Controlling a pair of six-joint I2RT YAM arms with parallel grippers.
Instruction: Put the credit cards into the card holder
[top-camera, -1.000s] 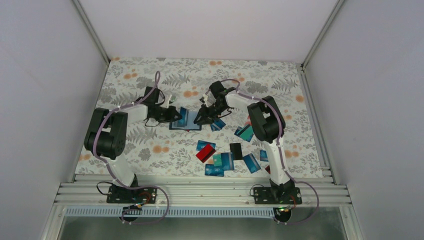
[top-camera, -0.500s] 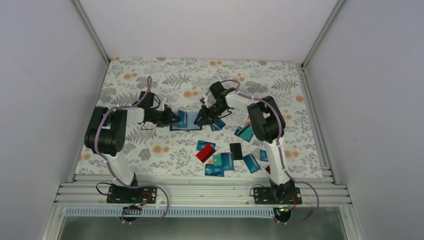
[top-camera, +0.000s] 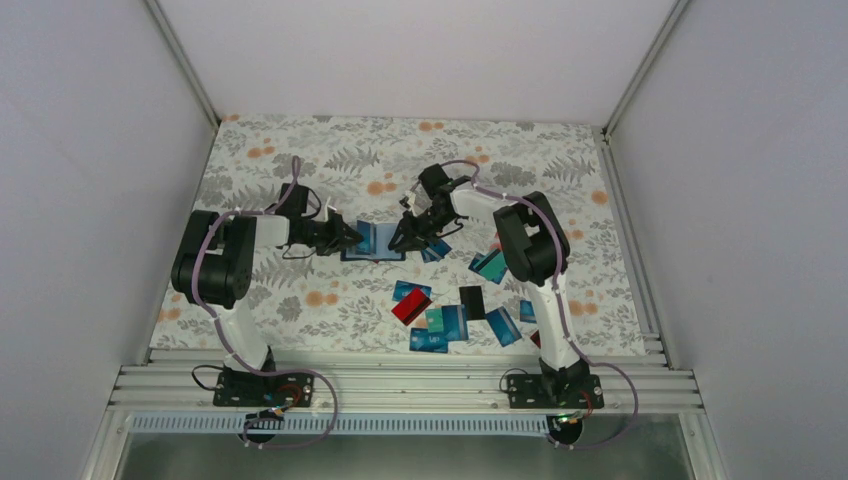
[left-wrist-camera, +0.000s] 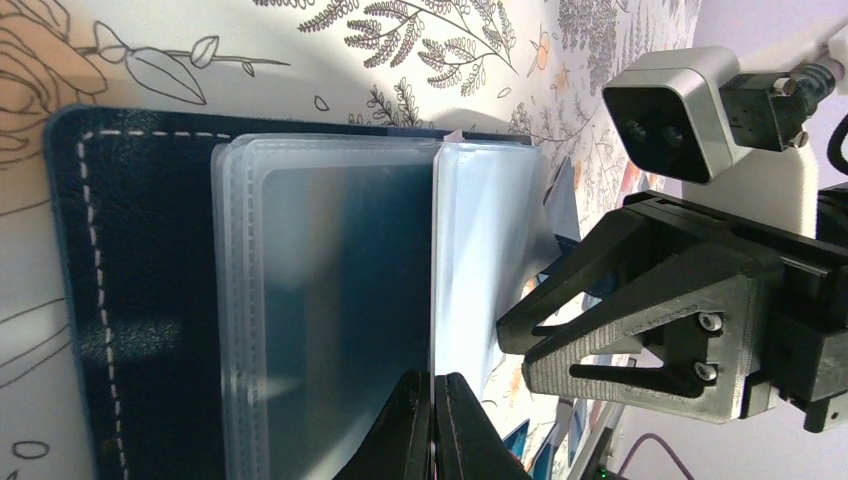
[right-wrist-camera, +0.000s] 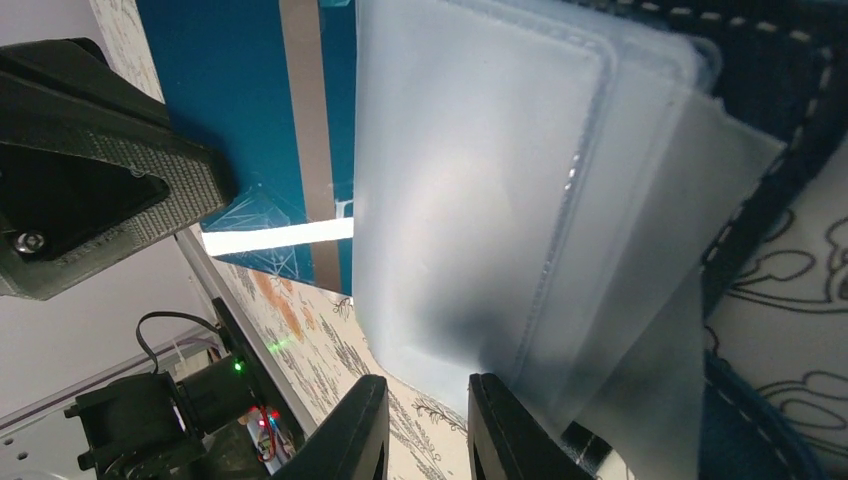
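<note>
The card holder (top-camera: 373, 243) lies open at mid-table, dark navy with white stitching (left-wrist-camera: 130, 300) and clear sleeves (left-wrist-camera: 330, 300). My left gripper (left-wrist-camera: 433, 390) is shut on the edge of one clear sleeve, at the holder's left side (top-camera: 352, 238). My right gripper (top-camera: 401, 239) is at the holder's right side; in its wrist view its jaws (right-wrist-camera: 428, 425) stand narrowly open over the cloth, nothing between them, beside the sleeves (right-wrist-camera: 480, 200). A teal card (right-wrist-camera: 230, 110) with a brown stripe lies in a clear sleeve on the holder's left side. More credit cards (top-camera: 440, 325) lie scattered nearer the arms.
A red card (top-camera: 409, 307), a black card (top-camera: 471, 300) and teal cards (top-camera: 490, 265) lie between the holder and the right arm's base. The floral cloth (top-camera: 300, 160) covers the table. White walls close it in on three sides.
My left arm has dropped lower and shifted slightly right at the holder's left edge, and the holder looks flatter. The right arm has barely moved.
</note>
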